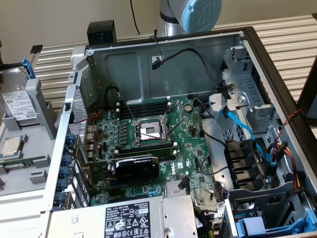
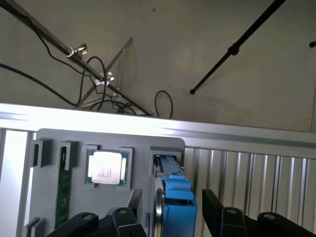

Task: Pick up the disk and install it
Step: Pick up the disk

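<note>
Tray (image 1: 29, 188) sits at exterior view's left of PC case (image 1: 148, 54). In tray: disk (image 1: 20, 106) farthest back, chip (image 1: 12, 145) in front, RAM stick (image 1: 22, 162) nearest. Motherboard (image 1: 188, 144) in case, power supply (image 1: 129, 218) at near edge. Gripper (image 2: 168, 219) at disk, jaws either side.

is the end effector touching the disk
Apart. The wrist view shows the open end effector straddling the upright disk, with a gap visible on each side.
</note>
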Motion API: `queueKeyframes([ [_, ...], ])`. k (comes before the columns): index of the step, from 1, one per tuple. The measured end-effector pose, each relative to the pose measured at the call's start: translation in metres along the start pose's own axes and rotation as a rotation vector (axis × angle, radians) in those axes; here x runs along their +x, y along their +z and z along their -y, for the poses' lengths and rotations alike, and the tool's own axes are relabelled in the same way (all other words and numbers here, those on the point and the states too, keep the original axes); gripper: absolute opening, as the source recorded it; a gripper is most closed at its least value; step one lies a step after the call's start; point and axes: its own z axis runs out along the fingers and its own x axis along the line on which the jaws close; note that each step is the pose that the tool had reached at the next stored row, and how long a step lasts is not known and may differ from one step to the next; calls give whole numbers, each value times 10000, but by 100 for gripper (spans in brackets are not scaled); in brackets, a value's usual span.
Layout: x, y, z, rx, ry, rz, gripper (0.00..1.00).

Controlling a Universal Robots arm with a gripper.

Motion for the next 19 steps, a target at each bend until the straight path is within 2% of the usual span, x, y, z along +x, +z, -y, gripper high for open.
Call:
queueKeyframes([
  [19, 0, 68, 2, 3, 139, 17, 60],
])
